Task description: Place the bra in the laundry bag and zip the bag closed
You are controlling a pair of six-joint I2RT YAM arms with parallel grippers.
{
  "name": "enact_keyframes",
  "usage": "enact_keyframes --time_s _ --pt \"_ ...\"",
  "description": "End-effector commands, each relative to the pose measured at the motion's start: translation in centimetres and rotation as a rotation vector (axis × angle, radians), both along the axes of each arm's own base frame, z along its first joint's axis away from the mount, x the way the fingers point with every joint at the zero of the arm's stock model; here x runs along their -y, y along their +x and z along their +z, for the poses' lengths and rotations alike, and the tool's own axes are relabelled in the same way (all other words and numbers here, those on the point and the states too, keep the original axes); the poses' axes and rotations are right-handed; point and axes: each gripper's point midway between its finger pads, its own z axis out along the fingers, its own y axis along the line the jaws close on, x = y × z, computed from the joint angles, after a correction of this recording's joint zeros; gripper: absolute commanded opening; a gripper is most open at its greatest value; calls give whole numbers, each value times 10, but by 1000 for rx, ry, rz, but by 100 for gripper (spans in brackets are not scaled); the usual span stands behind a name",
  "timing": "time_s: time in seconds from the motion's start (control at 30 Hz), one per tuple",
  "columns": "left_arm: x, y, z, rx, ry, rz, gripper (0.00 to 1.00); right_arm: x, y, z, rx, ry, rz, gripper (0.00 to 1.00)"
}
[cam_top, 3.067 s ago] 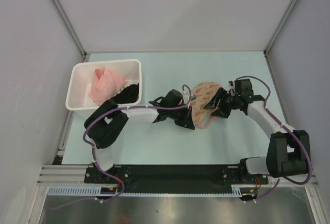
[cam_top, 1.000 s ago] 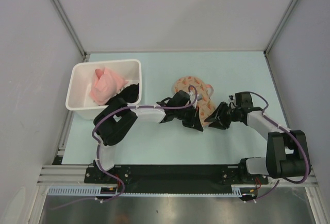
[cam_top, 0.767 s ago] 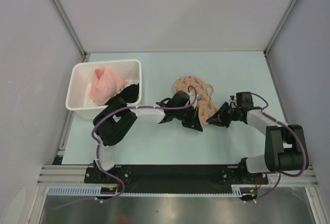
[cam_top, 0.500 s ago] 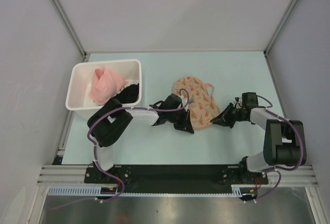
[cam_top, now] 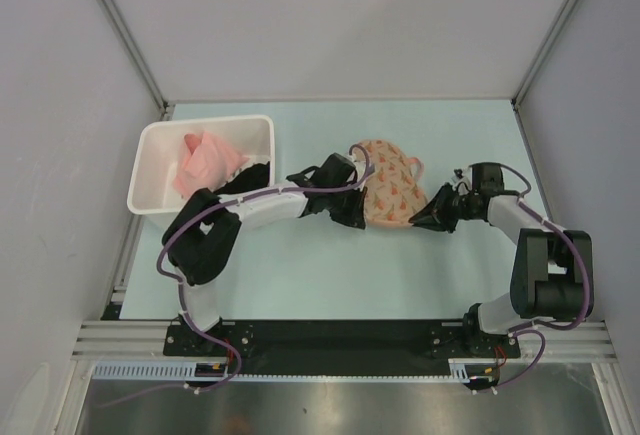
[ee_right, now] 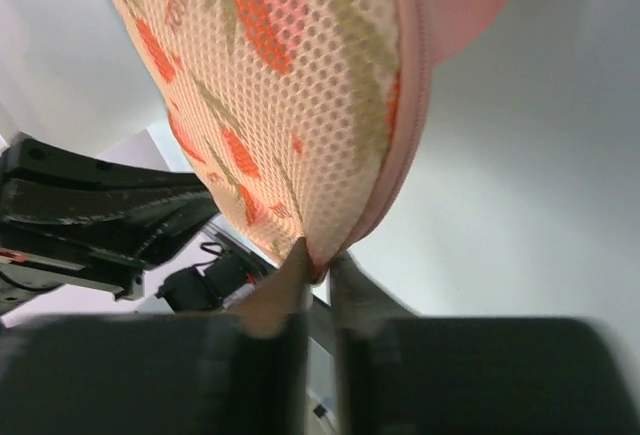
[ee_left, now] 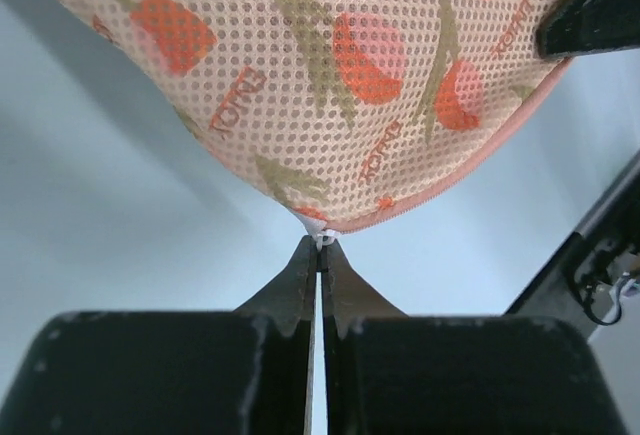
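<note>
Top external: laundry bag sits mid-desk, printed side up, spanning between both grippers. L gripper is at the bag's left end. Left wrist view: fingertips pressed together on a small white bit at the rim's tip. R gripper is at the bag's right end. Right wrist view: tips pinch the pink rim seam, and the rim looks zipped there. White bin at far left, w/ pink cloth + black garment inside.
</note>
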Motion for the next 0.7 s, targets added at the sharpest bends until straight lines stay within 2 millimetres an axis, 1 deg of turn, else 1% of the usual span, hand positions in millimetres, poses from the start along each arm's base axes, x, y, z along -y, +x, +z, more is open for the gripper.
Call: enact_keyframes --time_s 0.0,0.03,0.07,0.1,0.13,0.17,0.2,0.23,0.27,0.3,0.33,0.37,0.4,0.43,0.47,0.5,0.53,0.57,0.6,0.63,0.67 --pt "-47 23 -1 106 216 61 7 19 5 2 31 -124 8 29" --pt "-49 24 3 124 219 64 14 22 5 2 32 -150 11 39" --pt "-51 24 8 140 220 67 27 30 6 1 38 -213 2 45" --pt "-54 25 22 179 213 82 33 34 5 5 40 -255 12 48" --pt "-55 24 28 196 208 82 39 34 4 7 49 -294 28 54" --pt "-53 21 36 216 195 78 42 42 5 7 57 -365 15 57" --pt "-55 17 46 246 192 81 45 40 4 15 63 -401 32 64" --pt "-52 10 52 264 185 65 47 34 3 18 78 -427 54 71" --pt "-50 5 57 279 179 54 50 35 4 24 101 -462 54 77" --pt "-52 -1 64 302 176 52 63 20 1 31 120 -470 89 99" --pt "-46 -13 65 302 173 21 72 15 1 35 133 -479 99 100" --pt "-49 -17 63 309 195 30 75 9 0 42 164 -484 107 100" --pt "-52 -21 65 315 206 40 77 0 -2 47 183 -478 122 100" --pt "-52 -32 63 304 213 29 79 -17 -7 53 207 -453 149 100" --pt "-58 -41 56 290 220 41 80 -26 -5 66 275 -434 152 100" --pt "-61 -46 56 296 214 47 82 -34 -6 74 320 -420 156 100" --pt "-58 -51 75 341 146 59 82 -46 -15 73 341 -410 172 100" --pt "-66 -61 63 329 143 56 83 -53 -11 80 408 -393 157 100" --pt "-69 -67 66 342 112 57 83 -55 -15 99 497 -361 129 100" --pt "-63 -72 97 401 -28 61 83 -58 -17 103 545 -352 105 100" --pt "-74 -85 77 372 -43 58 84 -62 -25 91 558 -310 60 100"
